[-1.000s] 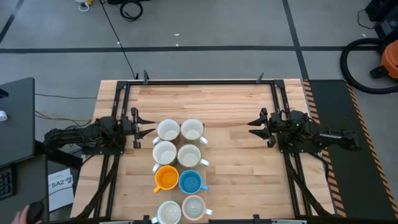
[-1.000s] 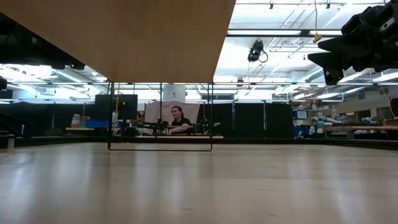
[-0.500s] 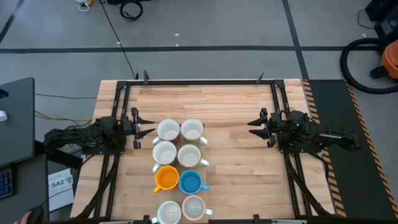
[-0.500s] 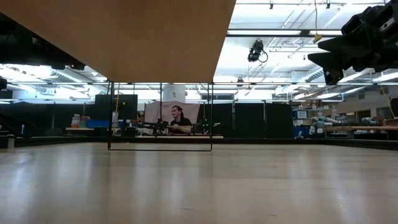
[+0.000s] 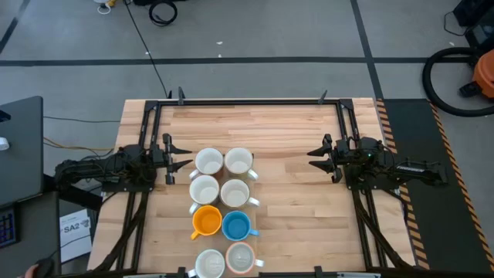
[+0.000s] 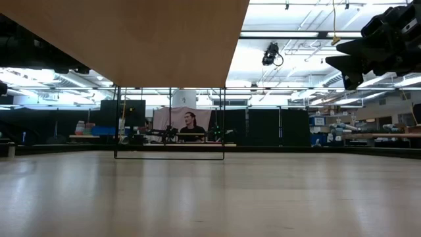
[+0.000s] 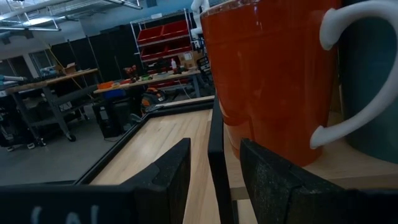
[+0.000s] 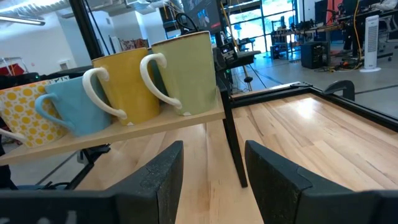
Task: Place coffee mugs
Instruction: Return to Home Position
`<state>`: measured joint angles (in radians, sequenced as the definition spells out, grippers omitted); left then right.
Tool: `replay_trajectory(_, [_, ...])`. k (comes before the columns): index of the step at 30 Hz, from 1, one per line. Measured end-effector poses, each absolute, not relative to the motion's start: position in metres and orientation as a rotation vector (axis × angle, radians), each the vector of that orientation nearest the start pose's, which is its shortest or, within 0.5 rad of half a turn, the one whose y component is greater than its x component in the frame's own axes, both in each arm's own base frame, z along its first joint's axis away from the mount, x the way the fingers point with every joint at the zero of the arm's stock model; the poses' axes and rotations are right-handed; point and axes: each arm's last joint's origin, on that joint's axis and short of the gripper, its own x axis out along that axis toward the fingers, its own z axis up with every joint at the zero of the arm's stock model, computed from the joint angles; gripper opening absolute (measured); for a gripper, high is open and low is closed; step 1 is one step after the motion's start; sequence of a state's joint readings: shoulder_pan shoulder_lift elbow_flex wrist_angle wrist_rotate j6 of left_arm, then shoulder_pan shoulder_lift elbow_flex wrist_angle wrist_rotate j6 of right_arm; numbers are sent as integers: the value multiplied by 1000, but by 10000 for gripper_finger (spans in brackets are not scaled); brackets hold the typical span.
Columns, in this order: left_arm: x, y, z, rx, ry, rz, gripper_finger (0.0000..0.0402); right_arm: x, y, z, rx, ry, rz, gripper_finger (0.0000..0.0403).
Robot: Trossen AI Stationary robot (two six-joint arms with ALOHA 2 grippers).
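Eight glossy round ceramic mugs (image 5: pixel 205 221) stand upright in two rows on a wooden shelf (image 8: pixel 124 132), visible handles pointing right. Left gripper (image 5: pixel 179 160) and right gripper (image 5: pixel 315 158) are both spread and empty.

Floor: grey floor (image 5: pixel 270 31) crossed by dark lines; a coiled black cable (image 5: pixel 162 11) lies at its far edge.
Table: pale wooden table (image 5: pixel 285 131), jointed from planks.
Right of table: dark mat (image 5: pixel 405 139) with a striped edge; orange vacuum (image 5: pixel 485 73) with a looped hose.
Left of table: black desk (image 5: pixel 19 147); white sheet (image 5: pixel 75 232) marked SA2.
Overhead: bright white ceiling (image 6: pixel 296 66) with exposed rails.
Far side: dark partitions (image 6: pixel 263 135); a person (image 6: pixel 191 131) sits at a bench before them.
Storage: shelving with red bins (image 7: pixel 163 36); workbench (image 7: pixel 56 79).
Daylight: bright windows (image 8: pixel 255 25); white tower fan (image 8: pixel 372 40) nearby.
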<state>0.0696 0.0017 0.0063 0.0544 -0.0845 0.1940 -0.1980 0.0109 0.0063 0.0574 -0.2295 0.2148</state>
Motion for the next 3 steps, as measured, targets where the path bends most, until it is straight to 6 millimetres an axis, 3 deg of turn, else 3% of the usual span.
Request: replay_trajectory(3, [97,9,171,193,-44,159,144,97,-13,170,204,-48,37,177])
